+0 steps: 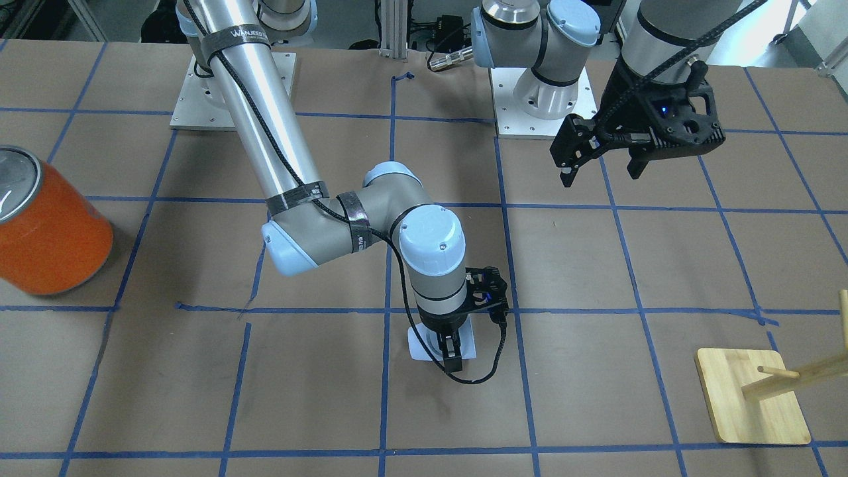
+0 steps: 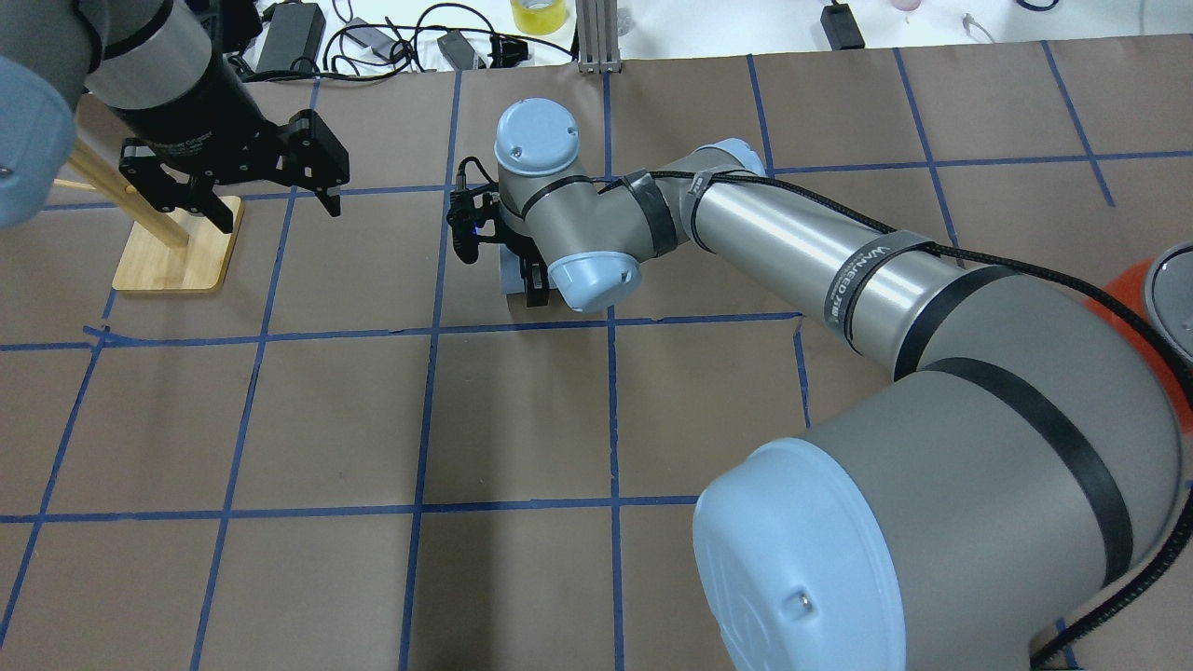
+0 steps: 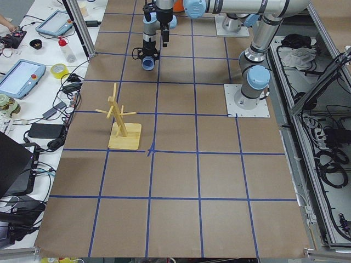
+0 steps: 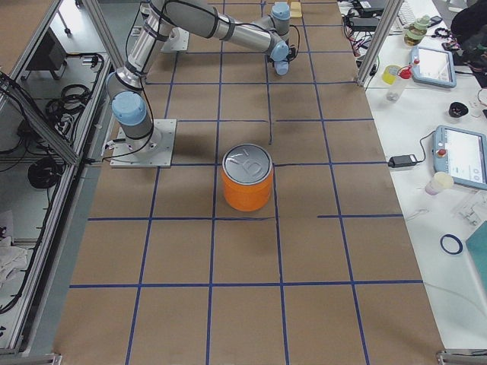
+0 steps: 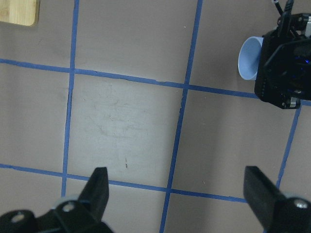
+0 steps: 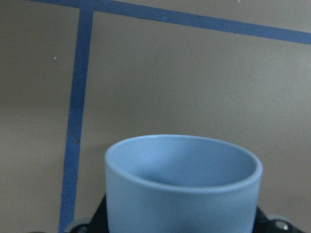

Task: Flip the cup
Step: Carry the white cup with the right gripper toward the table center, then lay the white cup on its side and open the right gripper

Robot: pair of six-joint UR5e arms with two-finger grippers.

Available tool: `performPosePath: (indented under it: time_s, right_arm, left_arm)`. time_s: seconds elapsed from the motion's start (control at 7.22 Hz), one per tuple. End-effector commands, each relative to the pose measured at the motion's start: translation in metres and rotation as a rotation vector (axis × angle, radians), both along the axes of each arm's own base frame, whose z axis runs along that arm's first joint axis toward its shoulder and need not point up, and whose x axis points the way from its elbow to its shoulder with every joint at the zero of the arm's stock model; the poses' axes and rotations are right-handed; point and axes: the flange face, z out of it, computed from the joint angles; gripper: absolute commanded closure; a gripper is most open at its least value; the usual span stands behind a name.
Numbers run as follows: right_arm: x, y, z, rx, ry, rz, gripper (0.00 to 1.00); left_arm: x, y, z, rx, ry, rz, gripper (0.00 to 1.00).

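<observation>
Cup (image 1: 419, 346) low at the table (image 1: 318, 391), well apart from the wooden rack (image 1: 748, 397), out toward the middle. The right claw (image 1: 452, 351) is clamped on it, mouth tipped sideways. The left claw (image 1: 599, 169) hangs above the table near the rack, fingers spread, holding nothing. The orange can (image 1: 50, 232) stands far from the rack, beyond the cup; nothing crowds the cup.

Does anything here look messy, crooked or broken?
Nothing looks spilled or broken. The cup lies on its side in the right claw, and one blue tape line is ragged and kinked, left of it in the front-facing view.
</observation>
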Motion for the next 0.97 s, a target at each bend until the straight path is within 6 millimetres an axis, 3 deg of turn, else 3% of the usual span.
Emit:
performPosePath:
  time_s: [0.0,0.42,0.69,0.83]
  right_arm:
    - [0.000,0.001,0.005,-0.003,-0.008,0.000,0.06]
    - [0.000,0.002,0.020,-0.015,-0.016,-0.006,0.00]
    - [-0.011,0.012,0.065,0.002,-0.082,-0.287,0.00]
    - [-0.025,0.017,0.091,-0.029,-0.049,-0.338,0.00]
  left_arm:
    - [0.001,0.000,0.000,0.000,0.003,0.001,0.00]
    - [0.002,0.000,0.000,0.002,-0.010,0.000,0.00]
    - [0.002,-0.005,-0.010,0.020,0.003,0.003,0.00]
    - [0.005,-0.010,-0.015,0.029,0.013,0.008,0.00]
